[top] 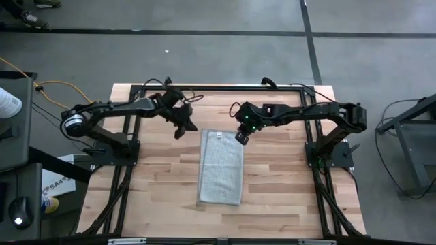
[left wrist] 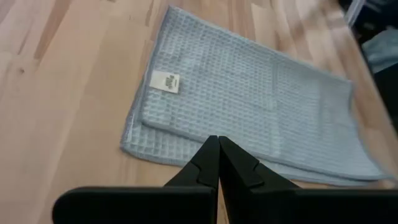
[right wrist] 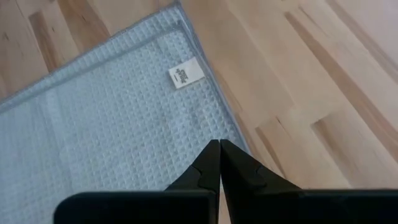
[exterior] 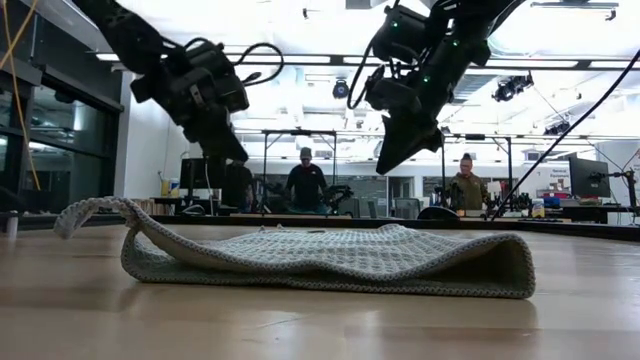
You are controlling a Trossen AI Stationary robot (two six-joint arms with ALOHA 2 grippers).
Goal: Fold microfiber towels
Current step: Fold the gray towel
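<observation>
The light grey-blue microfiber towel (top: 221, 167) lies folded over in two layers on the wooden table (top: 286, 190), its long side running from far to near, the white tag (left wrist: 165, 81) on top near its far end. In the low view one corner (exterior: 80, 212) curls up off the wood. My left gripper (top: 181, 129) hangs shut above the table, just left of the towel's far end. Over the towel's far right corner, my right gripper (top: 241, 139) hangs shut. Neither touches the cloth.
Black frame rails (top: 122, 197) run along the table's left, right and far sides. Bare wood lies on both sides of the towel and toward the near edge. People stand in the room beyond the table (exterior: 305, 180).
</observation>
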